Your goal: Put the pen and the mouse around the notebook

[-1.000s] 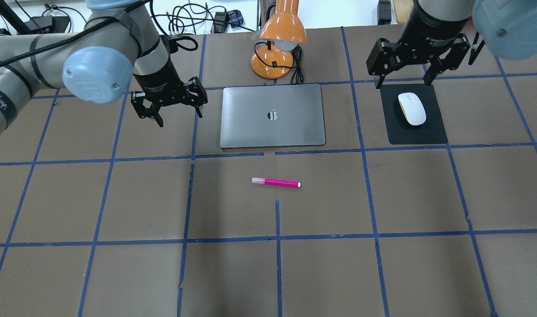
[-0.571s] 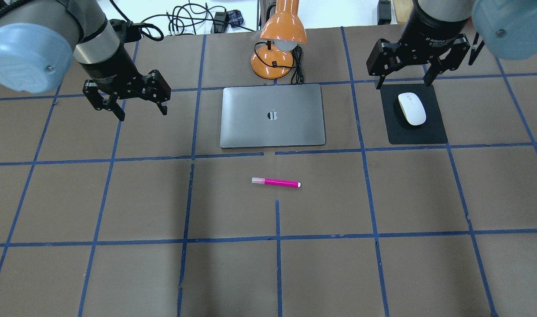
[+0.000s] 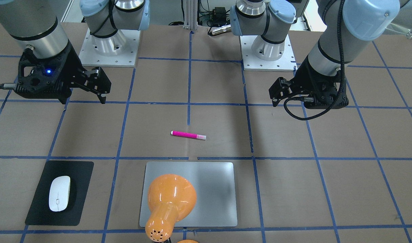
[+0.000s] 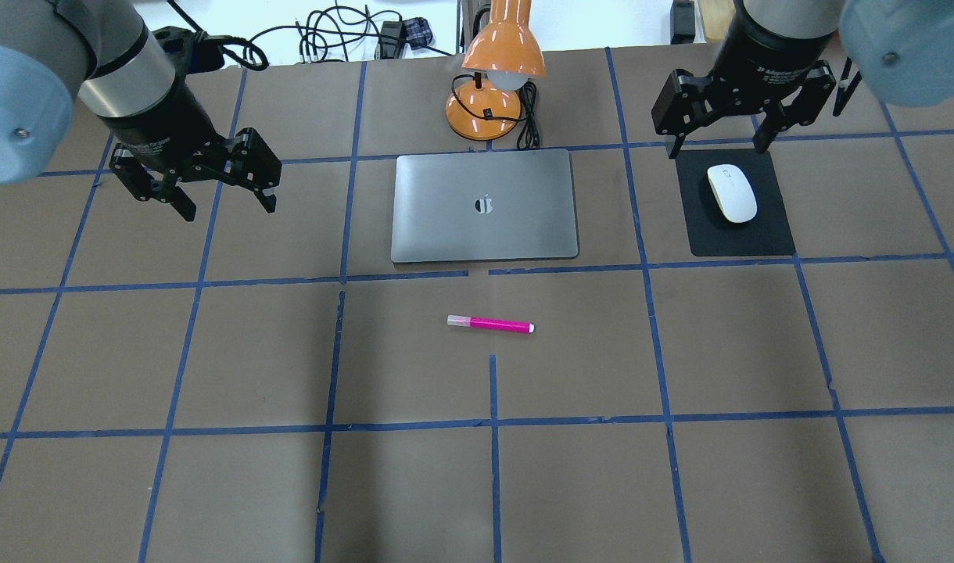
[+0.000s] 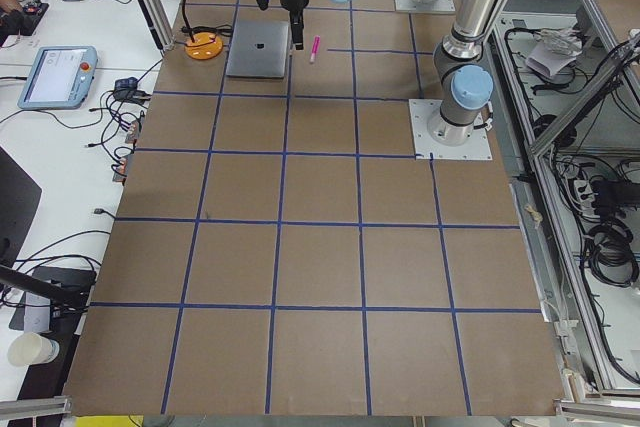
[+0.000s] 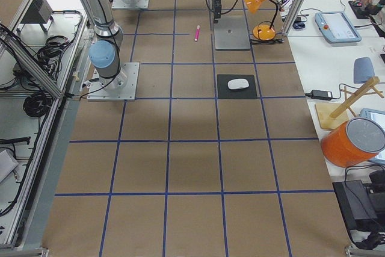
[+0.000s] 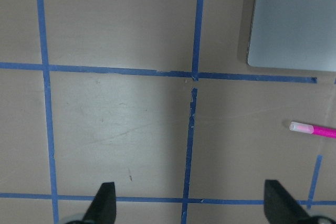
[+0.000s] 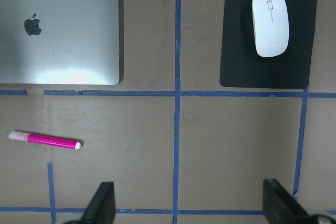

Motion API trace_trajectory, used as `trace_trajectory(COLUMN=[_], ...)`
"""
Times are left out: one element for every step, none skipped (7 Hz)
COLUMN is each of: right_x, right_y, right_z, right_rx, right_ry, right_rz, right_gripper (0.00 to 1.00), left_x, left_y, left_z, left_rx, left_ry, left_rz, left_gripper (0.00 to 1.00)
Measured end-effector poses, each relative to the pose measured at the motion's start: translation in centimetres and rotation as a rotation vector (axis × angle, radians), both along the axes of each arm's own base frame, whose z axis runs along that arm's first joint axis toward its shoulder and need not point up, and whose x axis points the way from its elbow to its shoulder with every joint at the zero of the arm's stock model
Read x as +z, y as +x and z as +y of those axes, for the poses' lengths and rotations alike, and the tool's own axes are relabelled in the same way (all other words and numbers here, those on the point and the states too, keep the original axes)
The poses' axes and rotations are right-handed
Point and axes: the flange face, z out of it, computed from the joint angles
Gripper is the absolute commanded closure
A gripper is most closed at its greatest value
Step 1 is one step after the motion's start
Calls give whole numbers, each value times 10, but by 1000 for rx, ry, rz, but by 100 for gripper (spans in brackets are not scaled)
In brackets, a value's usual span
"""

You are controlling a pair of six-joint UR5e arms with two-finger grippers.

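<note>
The magenta pen (image 4: 490,324) lies flat on the brown table, in front of the silver notebook (image 4: 485,206). To the notebook's right, the white mouse (image 4: 732,193) rests on a black mat (image 4: 739,238). My left gripper (image 4: 228,205) hangs open and empty above the table, well to the left of the notebook. My right gripper (image 4: 715,147) hangs open and empty just behind the mouse. In the right wrist view the pen (image 8: 44,139), mouse (image 8: 270,23) and notebook (image 8: 58,30) all show. In the left wrist view the pen (image 7: 313,128) lies at the right edge.
An orange desk lamp (image 4: 496,78) stands just behind the notebook and covers part of it in the front view (image 3: 170,199). Its cable (image 4: 529,117) runs beside the base. Blue tape lines (image 4: 493,422) mark a grid on the table.
My left arm has swung leftward, away from the notebook's left edge, with the gripper still open. The right arm, pen, mouse and notebook have not moved.
</note>
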Motion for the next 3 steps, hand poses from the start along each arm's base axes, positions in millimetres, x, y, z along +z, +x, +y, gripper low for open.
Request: trace_trajectory(right_x=[0, 0, 0], right_y=[0, 0, 0], right_z=[0, 0, 0], right_rx=[0, 0, 0], right_ry=[1, 1, 0], right_rz=[0, 0, 0], right_gripper=[0, 0, 0], left_x=[1, 3, 5], left_y=[0, 1, 1], left_z=[5, 9, 12], left_rx=[3, 6, 7], left_ry=[-1, -1, -2], left_rz=[-1, -2, -2], left_gripper=[0, 0, 0])
